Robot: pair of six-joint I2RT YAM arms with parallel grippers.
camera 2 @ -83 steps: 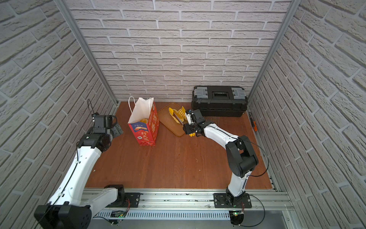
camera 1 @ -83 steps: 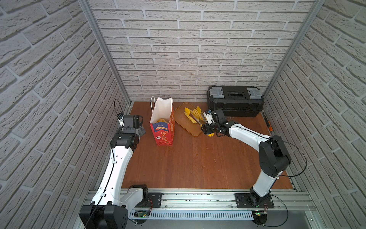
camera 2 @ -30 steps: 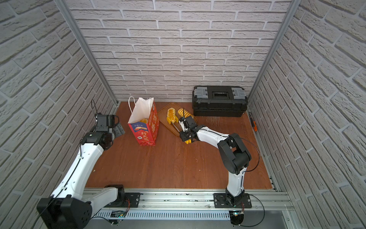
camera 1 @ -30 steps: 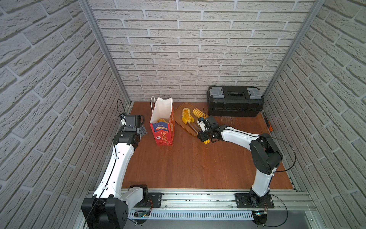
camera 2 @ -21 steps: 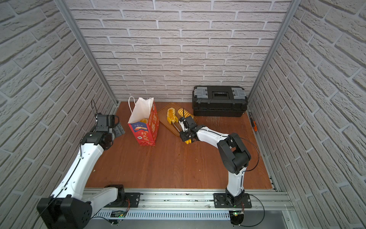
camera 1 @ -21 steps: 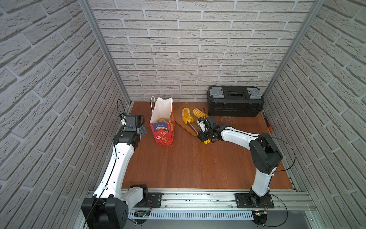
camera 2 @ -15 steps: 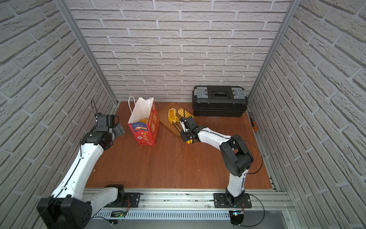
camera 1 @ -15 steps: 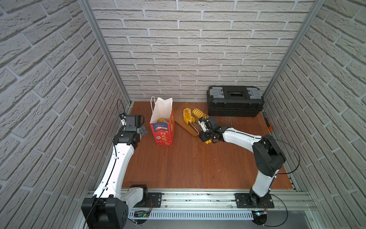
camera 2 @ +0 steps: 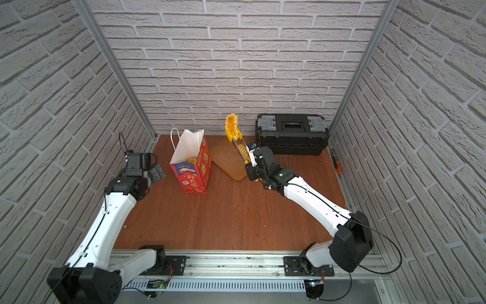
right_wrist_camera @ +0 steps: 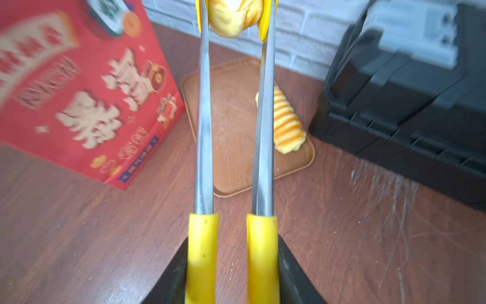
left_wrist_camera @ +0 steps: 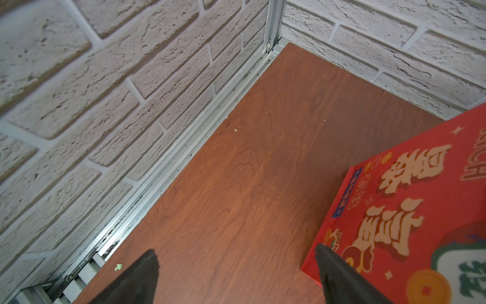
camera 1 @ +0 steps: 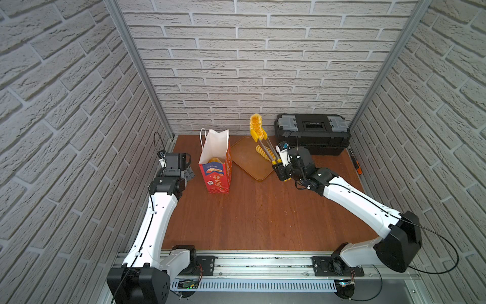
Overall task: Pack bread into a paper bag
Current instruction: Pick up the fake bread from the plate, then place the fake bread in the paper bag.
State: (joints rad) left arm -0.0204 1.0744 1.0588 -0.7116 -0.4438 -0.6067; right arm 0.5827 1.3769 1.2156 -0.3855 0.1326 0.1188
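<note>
Raised off the tray (camera 1: pixel 247 162) since a second ago, the pastry (camera 1: pixel 256 126) rides tongs (right_wrist_camera: pixel 203 131) clamped in my right jaws. Next, I carry it over the paper bag (camera 1: pixel 214 147). Left jaws open, empty.

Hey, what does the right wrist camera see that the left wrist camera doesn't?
Only the right wrist view: the right gripper clamped on tongs that pinch a pastry, plus a roll on the tray and the black toolbox.
Only the left wrist view: the left gripper, open and empty, and the corner post.
Both: the red side of the bag and the wooden table.
</note>
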